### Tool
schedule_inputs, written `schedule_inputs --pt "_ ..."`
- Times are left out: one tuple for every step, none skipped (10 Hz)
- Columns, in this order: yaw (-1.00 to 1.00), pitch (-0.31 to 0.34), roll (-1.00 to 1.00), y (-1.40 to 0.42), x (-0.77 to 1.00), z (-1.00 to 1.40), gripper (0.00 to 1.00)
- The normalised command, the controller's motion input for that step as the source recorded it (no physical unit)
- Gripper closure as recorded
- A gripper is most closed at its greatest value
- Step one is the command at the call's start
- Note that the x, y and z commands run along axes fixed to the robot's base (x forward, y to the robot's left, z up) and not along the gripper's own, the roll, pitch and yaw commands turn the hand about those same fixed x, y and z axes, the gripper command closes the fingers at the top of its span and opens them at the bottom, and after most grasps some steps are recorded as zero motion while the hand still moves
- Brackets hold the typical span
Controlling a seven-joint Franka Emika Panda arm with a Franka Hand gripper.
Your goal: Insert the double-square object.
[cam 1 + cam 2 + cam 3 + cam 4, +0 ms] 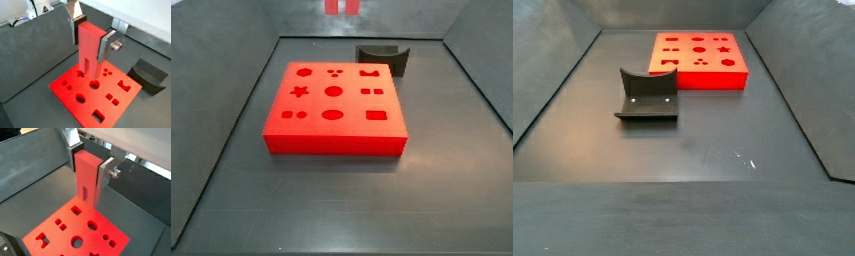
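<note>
My gripper point(91, 40) is shut on the double-square object point(89, 47), a tall red-pink bar held upright with its two square prongs pointing down. It shows in both wrist views point(87, 178). The silver fingers point(105, 172) clamp its upper end. The bar hangs well above the large red board point(90, 107) with shaped holes, and the prongs do not touch it. In a side view only the prong tips point(341, 7) show at the top edge, above the far side of the board point(334, 143). The gripper is out of view in the side view that shows the board at the back point(700, 79).
A dark grey curved block point(382, 58) stands beside the board's far right corner and also shows in a side view point(647, 95) and a wrist view point(150, 75). Grey walls enclose the dark floor on all sides.
</note>
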Motion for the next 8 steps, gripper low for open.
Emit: schedule_inputs --pt "0.06 0.000 0.05 0.17 0.21 -0.40 1.00" --pt "0.13 0.000 0.07 0.31 0.39 -0.59 1.00" --pt "0.13 0.000 0.08 0.45 0.42 -0.68 1.00" --pt "0.12 0.001 0.08 0.46 0.48 -0.72 1.00" --pt "0.08 0.024 0.05 0.45 0.63 -0.76 1.00" --pt "0.01 0.036 0.04 0.42 0.80 -0.77 1.00" --pt "0.00 0.013 0.06 0.37 0.82 -0.75 1.00" --pt "0.00 0.000 0.04 0.29 0.76 -0.72 1.00"
